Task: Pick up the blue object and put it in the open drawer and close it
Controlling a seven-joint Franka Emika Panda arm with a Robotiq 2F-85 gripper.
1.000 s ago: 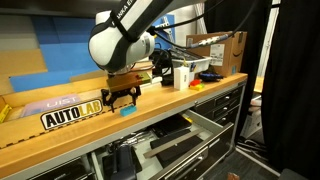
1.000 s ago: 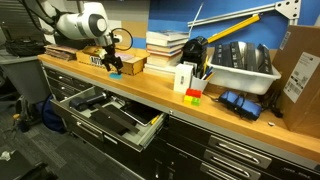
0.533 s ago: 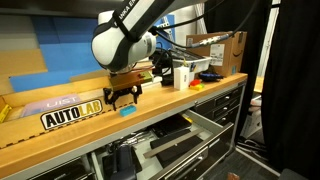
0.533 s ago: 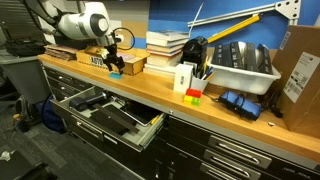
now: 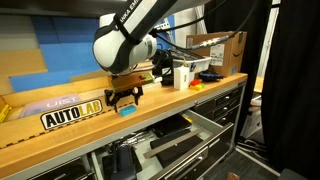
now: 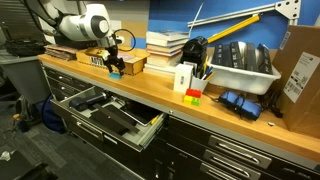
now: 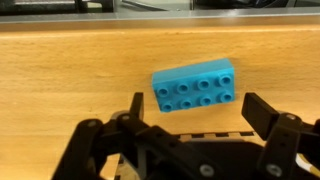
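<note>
The blue object point(image 7: 194, 86) is a small cyan studded block lying flat on the wooden countertop; it also shows in both exterior views point(image 5: 126, 110) point(image 6: 117, 71). My gripper point(image 7: 200, 108) is open and hovers just above the block, its fingers set wider than the block and not touching it. It shows in both exterior views point(image 5: 123, 97) point(image 6: 113, 64). The open drawer point(image 6: 105, 113) is pulled out below the counter with black tools inside and pale grey sides; it also shows in an exterior view point(image 5: 165, 140).
An AUTOLAB sign point(image 5: 72, 113) and books point(image 6: 165, 45) stand on the countertop. A white box point(image 6: 185, 78), a red-yellow-green block stack point(image 6: 193, 96), a white bin point(image 6: 242, 68) and a cardboard box point(image 5: 220, 50) sit further along. Closed drawers point(image 6: 235, 160) fill the cabinet.
The arm has shifted very slightly sideways; the gripper stays open above the block. The block and drawer have not moved.
</note>
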